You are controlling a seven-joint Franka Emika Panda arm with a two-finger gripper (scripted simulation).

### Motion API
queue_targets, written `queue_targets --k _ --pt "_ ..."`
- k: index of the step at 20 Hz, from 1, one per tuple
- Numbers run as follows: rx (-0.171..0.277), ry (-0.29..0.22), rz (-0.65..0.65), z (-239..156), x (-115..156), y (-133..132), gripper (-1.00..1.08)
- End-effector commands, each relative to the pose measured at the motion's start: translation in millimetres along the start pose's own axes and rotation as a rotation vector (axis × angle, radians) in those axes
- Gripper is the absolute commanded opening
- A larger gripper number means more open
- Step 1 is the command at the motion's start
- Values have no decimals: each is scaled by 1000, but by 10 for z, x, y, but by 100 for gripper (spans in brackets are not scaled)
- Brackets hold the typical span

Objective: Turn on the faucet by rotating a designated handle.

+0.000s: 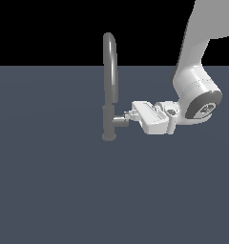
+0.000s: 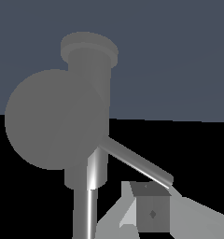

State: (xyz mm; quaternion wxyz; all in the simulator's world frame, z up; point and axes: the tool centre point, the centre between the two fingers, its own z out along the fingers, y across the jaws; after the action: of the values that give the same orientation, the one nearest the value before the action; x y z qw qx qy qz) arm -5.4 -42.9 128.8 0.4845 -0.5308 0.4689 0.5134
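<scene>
We list the desk (image 1: 49,190), a plain dark grey surface. On it stands the faucet (image 1: 109,90), upright, long axis vertical, gooseneck arching at the top. The white arm (image 1: 195,90) reaches in from the exterior view's right. The pincer (image 1: 129,114) lies level at the handle (image 1: 120,119), a short stub pointing horizontally toward the exterior view's right. One fingertip (image 2: 151,212) meets the thin lever (image 2: 137,165); whether the jaws clamp it, we cannot tell.

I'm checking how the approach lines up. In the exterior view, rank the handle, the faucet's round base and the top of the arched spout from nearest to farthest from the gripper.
1. The handle, right at the gripper fingertips.
2. The round base, lower, toward the exterior view's left.
3. The top of the arched spout, high above.
</scene>
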Motion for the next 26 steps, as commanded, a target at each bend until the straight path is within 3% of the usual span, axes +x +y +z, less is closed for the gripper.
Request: queue_targets --k 1,2,3,11,12,13,26 --pt "4 -3 33 -3 281 171 -100" --pt "4 -3 33 -3 281 171 -100" --pt "-1 -1 0 -1 72 51 -100" --pt "3 -3 31 -2 589 175 -100" --pt "3 -3 31 -2 589 175 -100" --pt "-3 -5 -4 0 362 71 -100" --pt "3 -3 31 -2 880 30 -100"
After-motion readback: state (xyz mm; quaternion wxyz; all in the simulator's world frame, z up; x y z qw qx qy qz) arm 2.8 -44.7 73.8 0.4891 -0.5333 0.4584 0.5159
